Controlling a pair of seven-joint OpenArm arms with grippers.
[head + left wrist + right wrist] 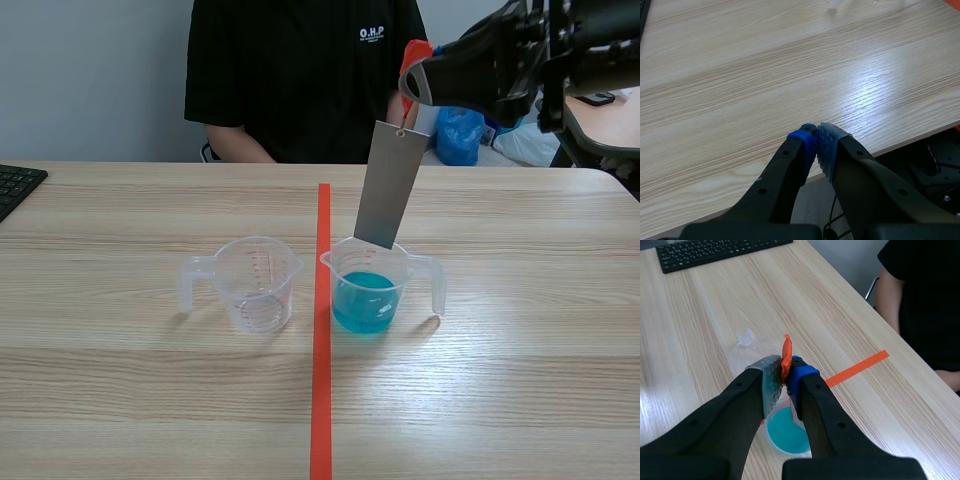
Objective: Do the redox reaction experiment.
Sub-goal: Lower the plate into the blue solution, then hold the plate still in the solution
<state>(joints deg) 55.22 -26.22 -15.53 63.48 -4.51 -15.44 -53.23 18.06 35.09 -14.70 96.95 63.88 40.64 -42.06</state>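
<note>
Two clear cups stand mid-frame on the wooden desk [520,380] in the scene view: an empty cup [250,285] left of centre and a cup of blue liquid [375,290] right of centre, with a red tape line [321,380] running between them. From the upper right, the right tool [415,85] holds an orange tab attached to the top of a grey metal strip [388,185]. The strip hangs tilted, with its lower end at the mouth of the blue cup. A person [300,80] in a black shirt sits at the top of the frame.

In the left wrist view we see the left tool [817,142] with its pads pressed together, holding nothing, over the desk's near edge.

In the right wrist view the right tool [785,375] pinches an orange tab [786,352]. The cup of blue liquid [785,437] sits under its fingers, and a keyboard [715,252] lies far ahead.
</note>
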